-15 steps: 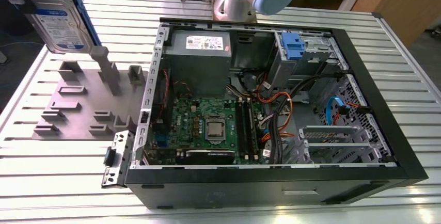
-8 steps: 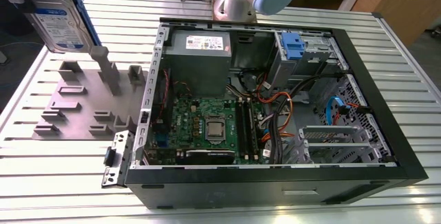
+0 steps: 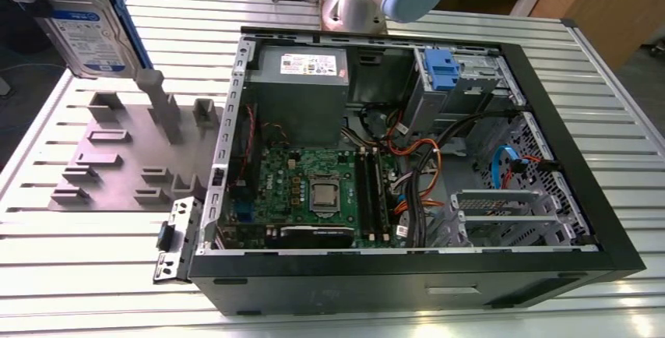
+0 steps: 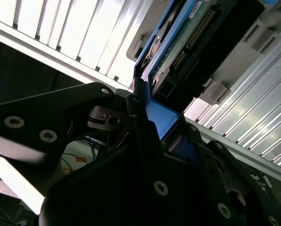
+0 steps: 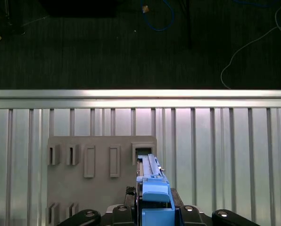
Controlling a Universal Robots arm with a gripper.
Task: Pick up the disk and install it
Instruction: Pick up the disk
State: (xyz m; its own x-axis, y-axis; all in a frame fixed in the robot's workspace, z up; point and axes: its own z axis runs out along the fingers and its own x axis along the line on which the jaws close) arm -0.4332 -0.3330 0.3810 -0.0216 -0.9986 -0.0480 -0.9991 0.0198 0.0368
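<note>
1. At the exterior view's far left the disk (image 3: 89,26) hangs upright with its labelled face showing. The gripper (image 4: 157,120) has it: in the second wrist view the dark fingers (image 4: 136,117) are clenched on the end of the blue carrier (image 4: 161,123), and the drive's body runs straight out beyond the fingertips.
2. Directly beyond the fingertips lies the grey holder plate (image 3: 114,139) with its slots and posts, flat on the slatted table (image 3: 104,291). The disk's far end sits close over one tall post. Whether it is quite clear of the plate I cannot tell.
3. I would judge the drive stiff and dense for its size, with slick metal faces. Its bare circuit board (image 4: 178,52) is exposed on the underside, so that face should not be pressed or knocked. The plastic carrier's edges look the safest place to take hold, and that is where the pads are. Gripped at one end, the weight hangs away from the pads, and the plastic frame may give a little.
4. Well apart from the fingers, toward the exterior view's right, stands the open computer case (image 3: 364,283). Inside are a grey metal box (image 3: 301,89) and, further right, a small blue latch (image 3: 441,69) at the bay. The disk is not yet in the case.
</note>
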